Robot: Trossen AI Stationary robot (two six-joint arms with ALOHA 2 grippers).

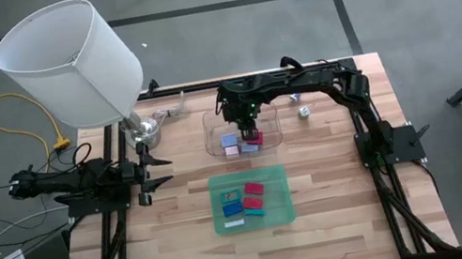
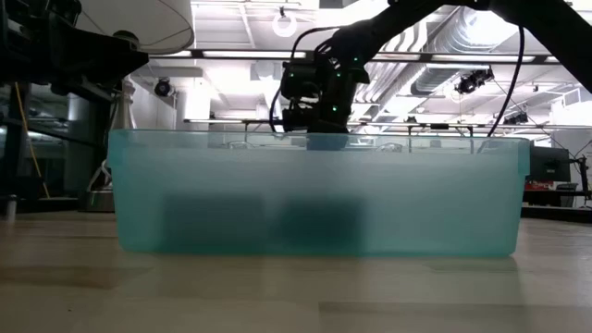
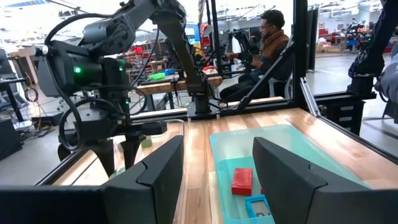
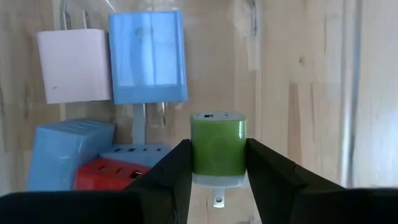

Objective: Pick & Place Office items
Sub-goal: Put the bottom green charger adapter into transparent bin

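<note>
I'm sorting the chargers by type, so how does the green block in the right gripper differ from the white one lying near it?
The green block is clamped between the right gripper fingers; the white block lies loose in the clear tray. The green one has a pale base and rounded corners, while the white one is plain and squarer. Both have metal plug prongs.

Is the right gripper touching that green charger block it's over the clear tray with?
Touching. In the right wrist view, the right gripper has both fingers pressed flat against the sides of the green block, with no gap showing.
</note>
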